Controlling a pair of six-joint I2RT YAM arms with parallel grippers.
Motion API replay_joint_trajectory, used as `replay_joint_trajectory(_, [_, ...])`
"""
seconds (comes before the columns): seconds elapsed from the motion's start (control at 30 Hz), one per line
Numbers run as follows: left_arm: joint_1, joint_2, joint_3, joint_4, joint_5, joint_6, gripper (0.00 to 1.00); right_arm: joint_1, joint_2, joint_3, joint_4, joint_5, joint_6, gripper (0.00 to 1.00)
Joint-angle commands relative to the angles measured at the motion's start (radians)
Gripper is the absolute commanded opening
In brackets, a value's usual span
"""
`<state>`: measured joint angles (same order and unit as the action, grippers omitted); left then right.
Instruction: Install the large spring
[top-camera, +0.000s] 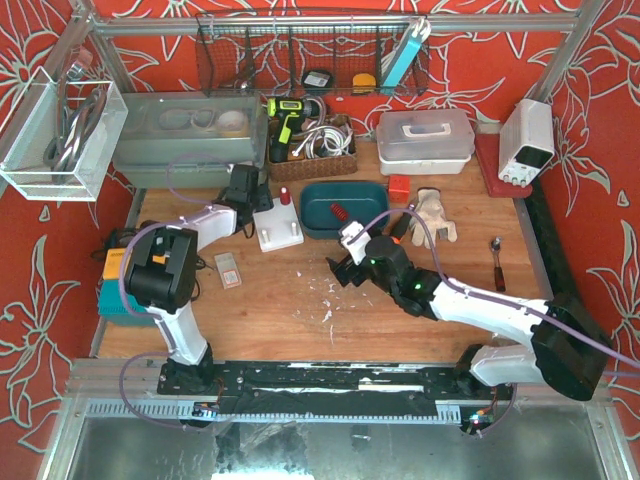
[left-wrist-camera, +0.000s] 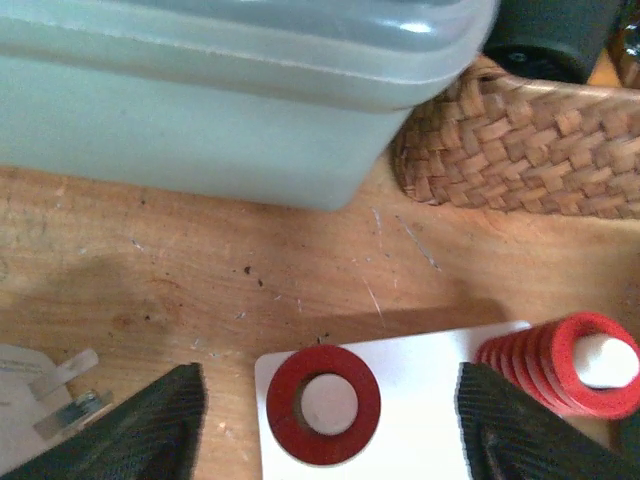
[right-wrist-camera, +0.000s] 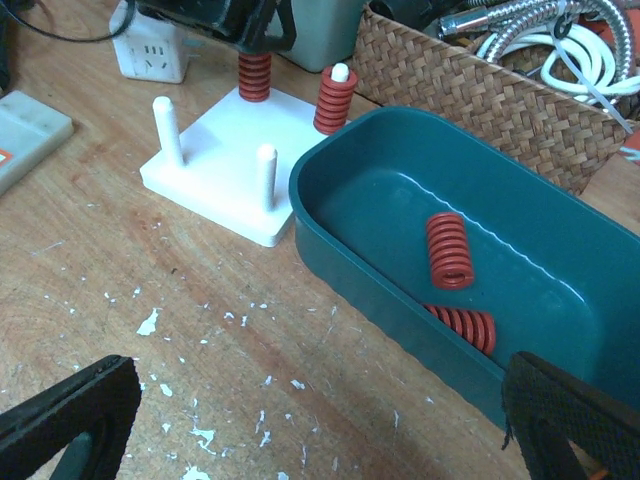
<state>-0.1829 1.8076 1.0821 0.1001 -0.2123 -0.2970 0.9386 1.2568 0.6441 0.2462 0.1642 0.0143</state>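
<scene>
So here's what we see. The left hand is spread open right over the white peg base. A red spring sits on a peg dead centre between its fingers, with clear gaps on both sides. Low right in that wrist view, a second spring stands on the neighbouring peg with the white tip poking out. We honestly can't tell which one is the large one, they look about the same to us. The right hand is wide open too, gripping nothing, hanging over the desk near the teal tray. Two loose springs lie on their sides in that tray, toward the lower right of the right wrist view, one of them against the near wall. The two front pegs on the base stand uncovered.
</scene>
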Motion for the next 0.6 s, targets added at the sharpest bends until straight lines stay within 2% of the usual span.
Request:
replay_joint_trajectory(0.0, [0.004, -0.115, 0.007, -0.047, -0.006, -0.036, 0.74, 0.000, 0.016, 0.052, -0.039, 0.051, 0.020, 0.99])
replay_joint_trajectory(0.2, [0.003, -0.312, -0.110, -0.044, 0.100, -0.097, 0.98, -0.015, 0.032, 0.144, -0.186, 0.104, 0.034, 0.99])
replay_joint_trajectory(0.33, [-0.010, -0.481, -0.258, 0.016, 0.238, -0.133, 1.00, -0.070, 0.079, 0.253, -0.305, 0.076, 0.040, 0.98])
replay_joint_trajectory(0.47, [-0.041, -0.627, -0.428, 0.134, 0.346, -0.187, 1.00, -0.193, 0.146, 0.341, -0.381, -0.082, 0.067, 0.85])
replay_joint_trajectory(0.57, [-0.085, -0.721, -0.531, 0.194, 0.381, -0.196, 1.00, -0.260, 0.210, 0.390, -0.399, -0.152, 0.059, 0.69])
